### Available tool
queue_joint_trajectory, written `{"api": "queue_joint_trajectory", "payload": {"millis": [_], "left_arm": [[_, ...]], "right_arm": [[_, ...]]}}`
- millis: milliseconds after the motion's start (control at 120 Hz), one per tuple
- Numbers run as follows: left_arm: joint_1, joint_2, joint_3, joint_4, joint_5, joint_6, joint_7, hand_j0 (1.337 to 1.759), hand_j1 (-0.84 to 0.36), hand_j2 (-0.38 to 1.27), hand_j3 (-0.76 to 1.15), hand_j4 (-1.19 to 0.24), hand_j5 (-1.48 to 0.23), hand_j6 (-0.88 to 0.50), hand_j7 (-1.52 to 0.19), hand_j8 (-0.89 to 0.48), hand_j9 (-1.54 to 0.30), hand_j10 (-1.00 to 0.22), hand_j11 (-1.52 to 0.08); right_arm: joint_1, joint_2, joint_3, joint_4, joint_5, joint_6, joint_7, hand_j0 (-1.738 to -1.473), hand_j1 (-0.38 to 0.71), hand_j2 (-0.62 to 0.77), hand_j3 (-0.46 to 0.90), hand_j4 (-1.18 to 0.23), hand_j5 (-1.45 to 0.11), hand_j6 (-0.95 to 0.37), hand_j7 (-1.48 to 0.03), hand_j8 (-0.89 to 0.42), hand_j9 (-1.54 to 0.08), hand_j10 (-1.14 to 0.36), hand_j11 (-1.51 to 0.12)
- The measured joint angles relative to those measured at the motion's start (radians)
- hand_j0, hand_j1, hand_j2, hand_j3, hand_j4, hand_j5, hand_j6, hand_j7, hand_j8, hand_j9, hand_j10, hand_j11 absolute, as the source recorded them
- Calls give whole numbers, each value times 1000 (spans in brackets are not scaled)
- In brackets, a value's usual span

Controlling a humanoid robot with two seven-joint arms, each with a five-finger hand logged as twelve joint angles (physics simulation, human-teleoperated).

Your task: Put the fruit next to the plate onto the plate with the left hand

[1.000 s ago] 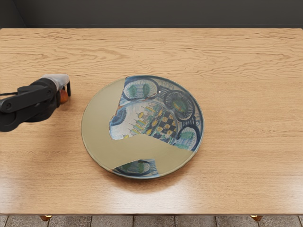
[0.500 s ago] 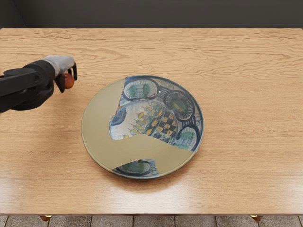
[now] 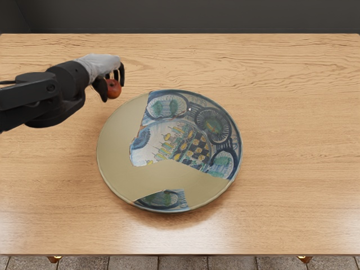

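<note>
Fruit (image 3: 114,89) sits pinched in my left hand (image 3: 104,72), a small red-orange ball with dark fingers curled round it. It is held just off the upper-left rim of the plate (image 3: 115,163) and, as I judge it, clear of the table (image 3: 292,73). It is not on the plate yet.

My worry is the grip. Only part of the fruit shows between the fingers, so it looks like a fingertip hold, and a round thing can squirt out if I swing the arm fast. Letting go at the rim would likely send it rolling onto the wood. Dropping it from height onto the shallow, glossy plate could make it bounce or roll off the far side. I'd carry it over the middle and lower it before opening.

No writing, brand or label is readable anywhere; the plate bears only a painted blue, green and yellow pattern.
</note>
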Motion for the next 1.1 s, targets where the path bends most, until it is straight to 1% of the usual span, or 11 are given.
{"api": "queue_joint_trajectory", "payload": {"millis": [133,308,475,500,583,658,733,833,908,983,1100], "left_arm": [[0,-70,-23,-4,-27,-2,-1,1658,-357,456,0,-635,-893,-432,-870,-501,-867,-658,-869],[29,-92,-25,-4,-42,-8,0,1657,-343,427,0,-644,-884,-454,-870,-515,-865,-655,-867],[54,-92,-19,-3,-45,-9,0,1658,-333,456,0,-645,-870,-462,-866,-530,-860,-652,-861],[53,-92,-19,-2,-45,-9,0,1658,-322,427,0,-631,-848,-468,-845,-526,-839,-637,-840],[43,-87,-25,3,-70,-7,0,1658,-114,288,0,-434,-583,-326,-580,-365,-577,-438,-578],[30,-88,-29,5,-111,-8,0,1658,23,201,0,-307,-411,-232,-409,-259,-406,-309,-407],[15,-71,-50,4,-189,-37,0,1658,119,141,0,-217,-289,-166,-288,-184,-286,-219,-286],[31,8,-162,3,-313,-158,0,1658,204,88,0,-139,-183,-108,-182,-119,-181,-140,-181],[32,108,-236,4,-482,-268,0,1658,245,62,0,-100,-131,-79,-131,-87,-130,-101,-130],[32,183,-277,6,-664,-390,0,1658,274,44,0,-73,-95,-59,-94,-64,-94,-73,-94],[38,279,-314,8,-848,-501,0,1658,302,26,0,-46,-58,-38,-58,-41,-58,-46,-58]], "right_arm": [[0,0,0,0,0,0,0,-1658,-329,-4,0,-17,-22,-16,-22,-16,-22,-17,-22],[0,0,0,0,0,0,0,-1658,-329,-4,0,-17,-22,-16,-22,-16,-22,-17,-22],[0,0,0,0,0,0,0,-1658,-329,-4,0,-17,-22,-16,-22,-16,-22,-17,-22],[0,0,0,0,0,0,0,-1658,-329,-4,0,-16,-22,-16,-22,-16,-22,-17,-22],[0,0,0,0,0,0,0,-1658,-329,-4,0,-16,-22,-16,-22,-16,-22,-17,-22],[0,0,0,0,0,0,0,-1658,-329,-4,0,-16,-22,-16,-22,-16,-22,-17,-22],[0,0,0,0,0,0,0,-1658,-329,-4,0,-17,-22,-16,-22,-16,-22,-17,-22],[0,0,0,0,0,0,0,-1658,-329,-4,0,-17,-22,-16,-22,-16,-22,-17,-22],[0,0,0,0,0,0,0,-1658,-329,-4,0,-17,-22,-16,-22,-17,-22,-17,-22],[0,0,0,0,0,0,0,-1658,-329,-4,0,-16,-22,-16,-22,-16,-22,-17,-22],[0,0,0,0,0,0,0,-1658,-329,-4,0,-16,-22,-16,-22,-16,-22,-17,-22]]}}
